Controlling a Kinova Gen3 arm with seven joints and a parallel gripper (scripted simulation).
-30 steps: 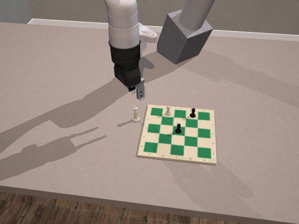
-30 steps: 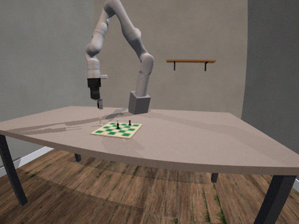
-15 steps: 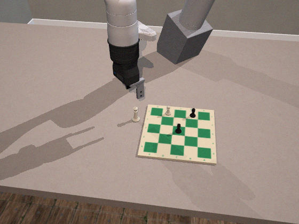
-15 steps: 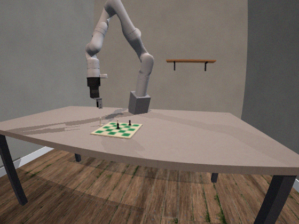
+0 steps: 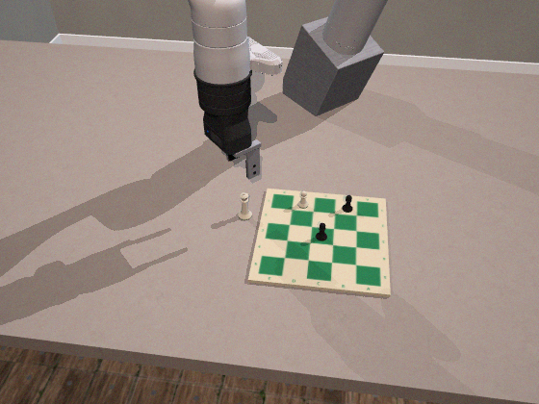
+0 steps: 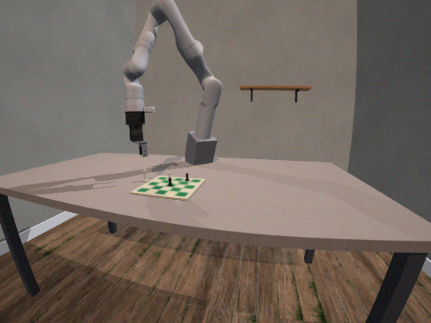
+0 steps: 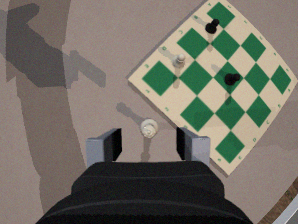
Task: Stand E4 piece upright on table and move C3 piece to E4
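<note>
A white rook (image 5: 245, 207) stands upright on the table just left of the green and cream chessboard (image 5: 320, 240). It also shows in the wrist view (image 7: 148, 128) and in the exterior view (image 6: 145, 175). My gripper (image 5: 244, 164) hangs well above the rook, open and empty, with its fingers on either side of the rook as seen from above. A black pawn (image 5: 321, 232) stands upright on the board's centre square. The left column's second square from the far edge is empty.
A white pawn (image 5: 302, 200) and a black pawn (image 5: 347, 204) stand upright on the board's far row. The arm's grey base block (image 5: 332, 67) stands behind the board. A wall shelf (image 6: 275, 88) hangs far behind.
</note>
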